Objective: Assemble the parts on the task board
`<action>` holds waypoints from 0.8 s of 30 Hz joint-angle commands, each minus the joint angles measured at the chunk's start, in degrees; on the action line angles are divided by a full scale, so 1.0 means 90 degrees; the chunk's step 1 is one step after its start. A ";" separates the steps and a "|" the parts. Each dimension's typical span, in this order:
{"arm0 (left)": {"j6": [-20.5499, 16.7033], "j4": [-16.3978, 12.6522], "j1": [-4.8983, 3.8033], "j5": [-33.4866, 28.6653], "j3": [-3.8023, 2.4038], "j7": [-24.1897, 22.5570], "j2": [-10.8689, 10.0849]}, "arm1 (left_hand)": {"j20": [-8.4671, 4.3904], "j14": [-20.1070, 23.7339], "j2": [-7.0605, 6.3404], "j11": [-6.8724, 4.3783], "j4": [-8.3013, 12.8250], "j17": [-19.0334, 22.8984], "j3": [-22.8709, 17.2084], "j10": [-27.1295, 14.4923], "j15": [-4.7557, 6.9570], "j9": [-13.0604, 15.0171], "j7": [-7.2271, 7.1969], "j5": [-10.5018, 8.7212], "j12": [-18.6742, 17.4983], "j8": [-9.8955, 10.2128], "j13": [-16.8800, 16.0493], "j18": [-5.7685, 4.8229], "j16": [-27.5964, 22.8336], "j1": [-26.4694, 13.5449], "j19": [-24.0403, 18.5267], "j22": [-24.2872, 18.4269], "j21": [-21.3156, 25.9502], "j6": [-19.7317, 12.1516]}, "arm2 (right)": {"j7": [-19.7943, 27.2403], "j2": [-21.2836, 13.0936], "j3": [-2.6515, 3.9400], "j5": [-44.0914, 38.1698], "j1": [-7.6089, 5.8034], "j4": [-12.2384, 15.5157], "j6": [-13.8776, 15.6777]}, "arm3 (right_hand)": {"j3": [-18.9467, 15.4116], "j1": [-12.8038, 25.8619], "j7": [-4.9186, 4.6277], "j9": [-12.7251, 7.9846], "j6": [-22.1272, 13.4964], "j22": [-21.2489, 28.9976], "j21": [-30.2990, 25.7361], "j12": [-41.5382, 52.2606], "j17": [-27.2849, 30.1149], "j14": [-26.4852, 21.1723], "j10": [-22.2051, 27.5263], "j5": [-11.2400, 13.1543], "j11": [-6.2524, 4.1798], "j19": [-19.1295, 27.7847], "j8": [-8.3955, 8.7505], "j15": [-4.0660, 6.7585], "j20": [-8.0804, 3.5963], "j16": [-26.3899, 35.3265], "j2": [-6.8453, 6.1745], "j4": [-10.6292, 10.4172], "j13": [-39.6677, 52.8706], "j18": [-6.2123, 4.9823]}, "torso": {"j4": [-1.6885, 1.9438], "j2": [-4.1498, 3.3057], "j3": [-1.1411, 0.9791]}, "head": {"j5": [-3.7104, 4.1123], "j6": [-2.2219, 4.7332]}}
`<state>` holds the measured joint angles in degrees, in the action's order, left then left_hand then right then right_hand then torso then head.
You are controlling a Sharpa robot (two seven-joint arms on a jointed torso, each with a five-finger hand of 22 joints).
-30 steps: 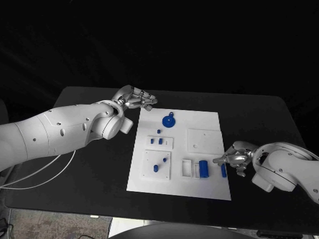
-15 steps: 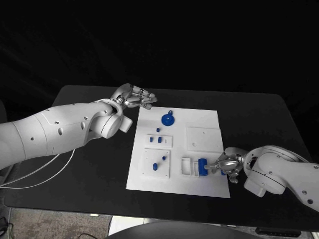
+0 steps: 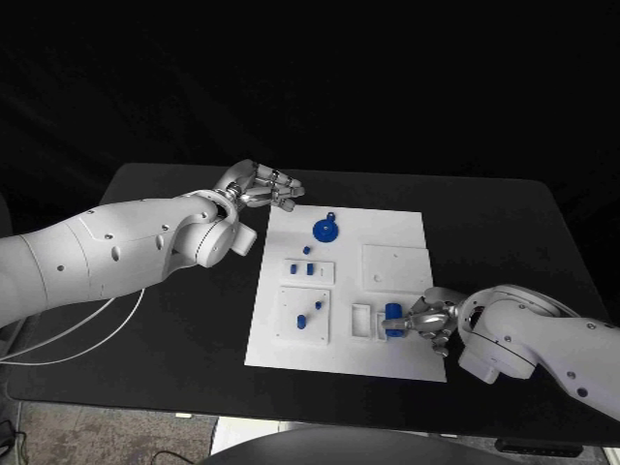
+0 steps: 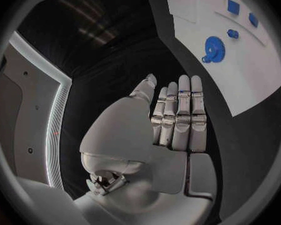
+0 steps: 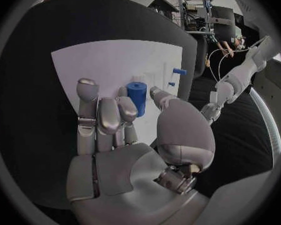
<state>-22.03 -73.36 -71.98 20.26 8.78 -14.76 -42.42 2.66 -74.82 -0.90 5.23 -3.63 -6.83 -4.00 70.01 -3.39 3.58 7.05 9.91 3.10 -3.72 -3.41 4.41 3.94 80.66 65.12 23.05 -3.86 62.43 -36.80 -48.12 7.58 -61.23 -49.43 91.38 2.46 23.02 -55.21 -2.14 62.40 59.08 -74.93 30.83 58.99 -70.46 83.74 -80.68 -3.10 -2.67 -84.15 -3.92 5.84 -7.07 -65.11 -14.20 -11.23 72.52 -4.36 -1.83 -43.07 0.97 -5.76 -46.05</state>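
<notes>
The white task board (image 3: 389, 231) lies in the middle of the black table. My right hand (image 3: 426, 317) is over its near right part. There the thumb and a curled finger are around an upright blue cylinder (image 5: 137, 96), which pokes out beside the hand (image 3: 392, 311) in the head view. A blue gear (image 3: 327, 231) lies at the board's far end. Small blue parts (image 3: 302, 270) stand in the left-hand blocks. My left hand (image 3: 263, 188) hovers off the board's far left corner with straight, empty fingers (image 4: 179, 116). The gear (image 4: 213, 47) is also in the left wrist view.
White raised blocks sit on the board: a square plate (image 3: 395, 266) at the right, a slotted holder (image 3: 360, 322) near the front. Bare black table (image 3: 506, 232) lies right of the board. My left arm (image 3: 101, 257) spans the table's left side.
My right hand has moved left from the board's right edge onto the board, over the blue parts near the front. The left hand has stayed put.
</notes>
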 commanded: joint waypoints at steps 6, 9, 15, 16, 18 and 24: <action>0.0095 -0.0022 -0.0004 -0.0041 -0.0003 -0.0025 -0.0007 | 0.0004 0.0010 0.0032 0.0003 -0.0021 -0.0008 0.0031 -0.0034 -0.0038 0.0006 -0.0011 0.0042 0.0030 0.0008 -0.0005 -0.0131 -0.0015 0.0034 0.0042 -0.0033 -0.0034 -0.0035 | 0.0050 0.0121 -0.0052 -0.0366 0.0012 -0.0074 0.0246 | 0.0000 0.0020 -0.0014 -0.0243 -0.0079 -0.0368 -0.0012 -0.0050 -0.0018 0.0039 0.0027 0.0036 0.0002 -0.0267 0.0030 0.0005 -0.0018 0.0059 -0.0025 -0.0034 -0.0003 0.0106 | 0.0003 -0.0001 0.0001 | -0.0032 -0.0004; 0.0099 -0.0024 -0.0004 -0.0041 -0.0003 -0.0018 -0.0013 | 0.0004 0.0010 0.0032 0.0003 -0.0021 -0.0008 0.0031 -0.0034 -0.0038 0.0006 -0.0011 0.0042 0.0030 0.0008 -0.0005 -0.0131 -0.0015 0.0034 0.0042 -0.0033 -0.0034 -0.0035 | 0.0068 0.0157 -0.0076 -0.0473 0.0012 -0.0095 0.0289 | 0.0043 0.0017 -0.0019 -0.0294 -0.0086 -0.0366 -0.0027 -0.0060 -0.0016 0.0037 0.0034 0.0036 0.0005 -0.0265 0.0026 0.0001 -0.0014 0.0078 -0.0010 -0.0034 -0.0007 0.0108 | 0.0005 0.0000 0.0002 | -0.0040 -0.0010; 0.0112 -0.0029 -0.0004 -0.0041 -0.0003 -0.0003 -0.0022 | 0.0006 0.0012 0.0032 0.0005 -0.0033 -0.0008 0.0038 -0.0038 -0.0039 0.0006 -0.0012 0.0041 0.0030 0.0008 -0.0005 -0.0131 -0.0014 0.0030 0.0046 -0.0057 -0.0034 -0.0037 | 0.0092 0.0190 -0.0107 -0.0581 0.0013 -0.0118 0.0325 | 0.0363 -0.0027 -0.0025 -0.0382 -0.0073 -0.0364 -0.0042 -0.0089 -0.0016 0.0039 0.0036 0.0032 0.0005 -0.0263 0.0033 -0.0001 -0.0013 0.0091 0.0099 0.0047 -0.0026 0.0114 | -0.0008 0.0002 0.0003 | -0.0058 -0.0012; 0.0114 -0.0030 -0.0004 -0.0041 -0.0003 -0.0001 -0.0023 | 0.0006 0.0012 0.0034 0.0003 -0.0044 -0.0009 0.0043 -0.0034 -0.0040 0.0006 -0.0012 0.0039 0.0030 0.0008 -0.0005 -0.0131 -0.0014 0.0026 0.0048 -0.0074 -0.0034 -0.0040 | 0.0097 0.0193 -0.0112 -0.0589 0.0013 -0.0125 0.0324 | 0.0456 -0.0075 -0.0025 -0.0407 -0.0064 -0.0365 -0.0041 -0.0093 -0.0014 0.0039 0.0035 0.0030 0.0004 -0.0263 0.0035 -0.0002 -0.0012 0.0094 0.0156 0.0089 -0.0029 0.0113 | -0.0008 0.0001 0.0002 | -0.0058 -0.0011; 0.0117 -0.0031 -0.0004 -0.0041 -0.0003 0.0000 -0.0023 | 0.0006 0.0012 0.0034 0.0003 -0.0044 -0.0009 0.0043 -0.0034 -0.0040 0.0006 -0.0012 0.0039 0.0030 0.0008 -0.0005 -0.0131 -0.0014 0.0026 0.0048 -0.0074 -0.0034 -0.0040 | 0.0103 0.0194 -0.0119 -0.0591 0.0012 -0.0133 0.0322 | 0.0702 -0.0036 -0.0032 -0.0556 -0.0023 -0.0370 -0.0033 -0.0088 -0.0013 0.0041 0.0030 0.0022 0.0010 -0.0264 0.0036 -0.0010 -0.0002 0.0098 0.0164 0.0257 -0.0034 0.0110 | -0.0010 0.0002 0.0003 | -0.0062 -0.0010; 0.0124 -0.0038 -0.0004 -0.0041 -0.0003 0.0006 -0.0026 | 0.0006 0.0012 0.0034 0.0003 -0.0044 -0.0009 0.0043 -0.0034 -0.0040 0.0006 -0.0012 0.0039 0.0030 0.0008 -0.0005 -0.0131 -0.0014 0.0026 0.0048 -0.0074 -0.0034 -0.0040 | 0.0137 0.0175 -0.0143 -0.0405 0.0012 -0.0157 0.0367 | 0.1110 0.0144 0.0013 -0.1099 0.0154 -0.0376 -0.0020 -0.0077 0.0000 0.0044 0.0031 -0.0438 -0.0021 -0.0258 0.0034 0.0002 0.0002 0.0087 0.0409 0.0875 -0.0095 0.0109 | -0.0008 0.0004 -0.0001 | -0.0069 -0.0004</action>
<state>-21.73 -73.51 -71.99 20.22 8.78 -14.51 -42.69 2.66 -74.82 -0.91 5.23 -3.84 -6.82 -3.79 70.02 -3.39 3.57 7.05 9.91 3.10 -3.72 -3.41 4.42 3.94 80.66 65.11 22.43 -3.86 62.43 -35.37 -46.39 6.55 -64.79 -49.58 90.58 5.31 32.77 -53.74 -2.08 52.68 60.14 -74.92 30.60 58.49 -70.54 83.73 -80.68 -6.36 -2.67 -84.15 -3.21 5.83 -7.06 -64.45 -11.37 -3.79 71.73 -4.37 -1.88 -43.04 0.98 -6.36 -46.13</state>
